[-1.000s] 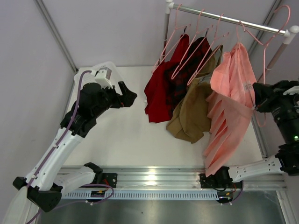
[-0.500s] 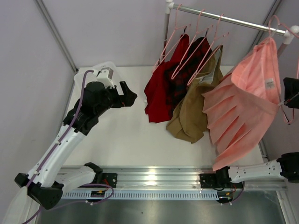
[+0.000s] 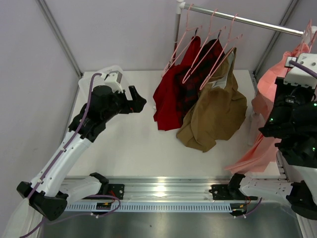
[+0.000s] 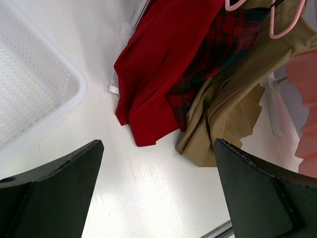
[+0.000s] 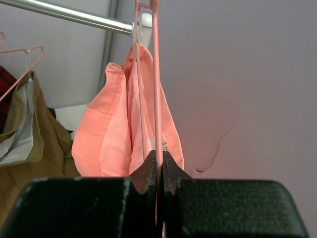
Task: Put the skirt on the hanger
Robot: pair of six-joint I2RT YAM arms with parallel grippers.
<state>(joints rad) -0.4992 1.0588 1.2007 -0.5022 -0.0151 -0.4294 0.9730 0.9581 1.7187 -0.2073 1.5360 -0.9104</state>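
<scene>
Reds, pinks and tan over a white desk

In the top view, the plain salmon-pink skirt is at 3 o'clock on a pale-pink hanger. Toward 1 o'clock, under the silver rail, are a plain dark red garment, a red-and-black plaid garment and a tan-brown garment. A white basket is at 10 o'clock.

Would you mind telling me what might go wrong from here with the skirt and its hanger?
1. The right gripper pinches only the thin hanger, which may twist or slip in the jaws.
2. The hanger's top sits at the very end of the rail. Whether its hook is on cannot be seen, so releasing might drop it.
3. The skirt hangs bunched to one side and might slide off.
</scene>
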